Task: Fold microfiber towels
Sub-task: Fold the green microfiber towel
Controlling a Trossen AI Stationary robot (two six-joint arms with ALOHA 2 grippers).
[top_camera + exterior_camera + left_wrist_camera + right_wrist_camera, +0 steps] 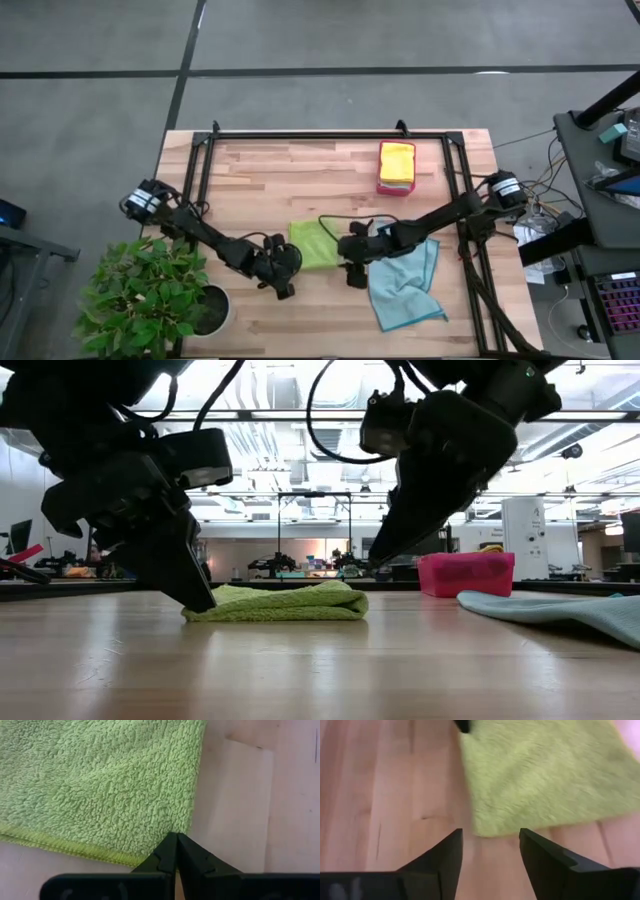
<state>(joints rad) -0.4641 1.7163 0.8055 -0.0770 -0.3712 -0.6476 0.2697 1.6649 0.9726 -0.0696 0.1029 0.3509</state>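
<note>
A lime green towel (314,244) lies folded near the middle of the wooden table (260,170), a flat double layer in the low view (280,603), with both arms bent in over it from either side. The left gripper (284,266) sits at the towel's near left corner with its two dark fingers (172,852) pressed together, clenched on nothing; the left wrist view shows their tips meeting right at the stitched hem of the green pile (100,780), and in the low view the tips come down to the tabletop at the towel's left edge (198,595). The right gripper (356,262) hangs just beside the towel's right edge, released: the right wrist view shows its fingers (447,855) standing apart with bare wood between them and the towel's edge (545,775) just beyond, nothing gripped. In the low view it is lifted clear of the table, above the towel's right end (385,550). A light blue towel (405,285) lies rumpled and unfolded to the right of the green one, partly under the right arm. A pink-red tray (395,186) stands toward the table's far side, holding a yellow towel (397,161). A potted plant (150,295) stands at the near left corner.
</note>
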